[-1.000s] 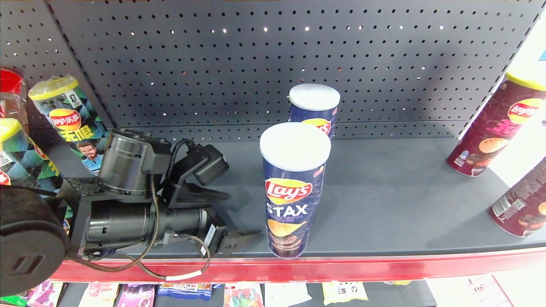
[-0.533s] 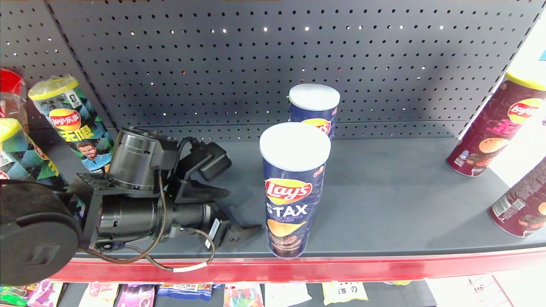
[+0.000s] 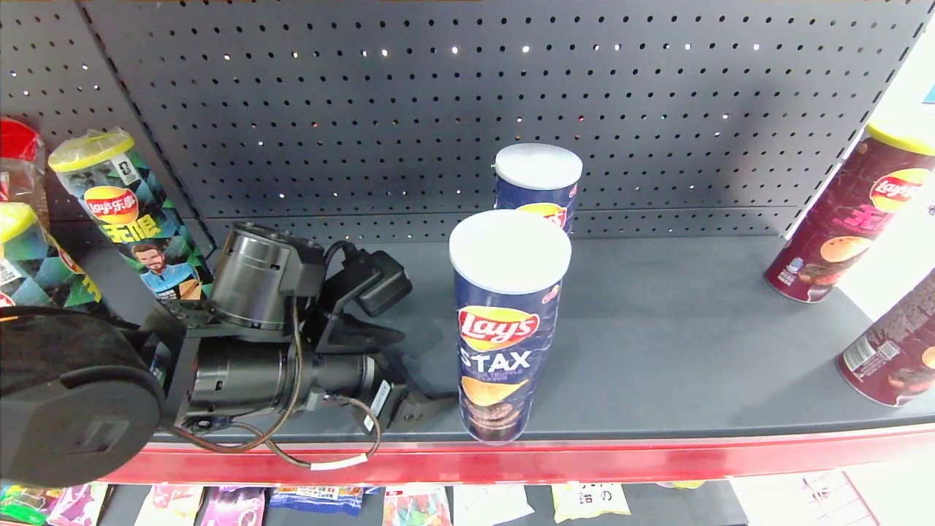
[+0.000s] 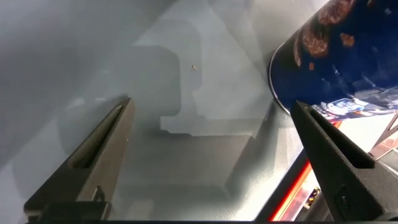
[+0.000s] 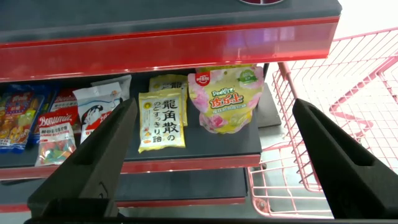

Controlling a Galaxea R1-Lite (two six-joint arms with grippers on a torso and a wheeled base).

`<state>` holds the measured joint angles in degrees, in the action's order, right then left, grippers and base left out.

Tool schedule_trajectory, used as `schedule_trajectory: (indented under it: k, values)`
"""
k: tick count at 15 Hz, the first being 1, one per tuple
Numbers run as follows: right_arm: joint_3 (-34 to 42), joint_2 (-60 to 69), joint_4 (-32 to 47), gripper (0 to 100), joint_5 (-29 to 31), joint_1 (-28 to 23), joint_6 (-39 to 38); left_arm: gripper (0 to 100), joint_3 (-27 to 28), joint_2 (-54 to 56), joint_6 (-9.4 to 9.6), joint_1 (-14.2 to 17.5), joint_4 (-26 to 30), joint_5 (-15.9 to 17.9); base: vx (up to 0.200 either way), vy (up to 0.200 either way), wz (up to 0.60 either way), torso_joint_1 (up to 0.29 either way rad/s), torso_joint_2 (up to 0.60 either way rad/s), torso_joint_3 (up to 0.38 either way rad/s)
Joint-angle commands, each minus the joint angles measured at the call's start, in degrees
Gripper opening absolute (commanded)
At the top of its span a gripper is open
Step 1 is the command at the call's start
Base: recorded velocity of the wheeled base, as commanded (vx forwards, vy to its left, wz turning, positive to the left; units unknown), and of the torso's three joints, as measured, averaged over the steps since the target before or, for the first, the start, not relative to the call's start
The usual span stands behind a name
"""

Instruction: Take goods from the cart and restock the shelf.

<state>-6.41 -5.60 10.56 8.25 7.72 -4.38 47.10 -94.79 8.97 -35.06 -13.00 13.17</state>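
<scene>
A dark blue chip can (image 3: 504,329) with a white lid stands upright near the front edge of the grey shelf (image 3: 657,343). A second blue can (image 3: 537,186) stands behind it by the pegboard. My left gripper (image 3: 413,369) lies low on the shelf just left of the front can, open and holding nothing. Its near finger (image 3: 431,400) reaches the can's base. In the left wrist view the left gripper (image 4: 211,162) spans bare shelf, and the can (image 4: 336,56) sits at the tip of one finger (image 4: 323,149). My right gripper (image 5: 208,162) hangs open and empty before the lower shelf.
Yellow-lidded cans (image 3: 120,204) stand at the shelf's left end, dark red cans (image 3: 847,219) at its right. Snack bags (image 5: 224,99) lie on the lower shelf (image 5: 186,165). A pink wire cart (image 5: 348,124) is beside it. The red shelf lip (image 3: 584,456) runs along the front.
My left arm has slid to the right along the shelf toward the front blue can. The can has shifted slightly right.
</scene>
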Motion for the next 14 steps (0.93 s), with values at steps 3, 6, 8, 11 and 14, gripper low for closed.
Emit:
schedule_trajectory:
  k: [3,6,8,11,14]
  values:
    - [0.00,-0.12,-0.01,100,0.01,0.02,-0.02,100,0.88,-1.09,-0.01,-0.45,-0.01,0.02,0.000,0.000,0.00,0.000,0.00,0.000]
    - [0.00,-0.12,-0.01,100,0.01,0.02,-0.02,100,0.97,-1.18,-0.01,-0.80,-0.01,0.02,0.000,0.000,0.00,0.000,0.00,0.000]
    - [0.00,-0.12,-0.01,100,0.10,0.02,-0.02,100,1.32,-1.53,-0.01,-0.80,-0.01,0.02,0.000,0.000,0.00,0.000,0.00,0.000]
    - [0.00,-0.12,-0.01,100,0.10,0.02,-0.11,100,2.91,-2.50,-0.01,-0.89,-0.01,0.02,0.000,0.000,0.00,0.000,0.00,0.000]
    - [0.00,-0.12,-0.01,100,0.10,0.02,-0.11,100,3.26,-2.76,-0.01,-1.33,-0.01,0.02,0.000,0.000,0.00,0.000,0.00,0.000]
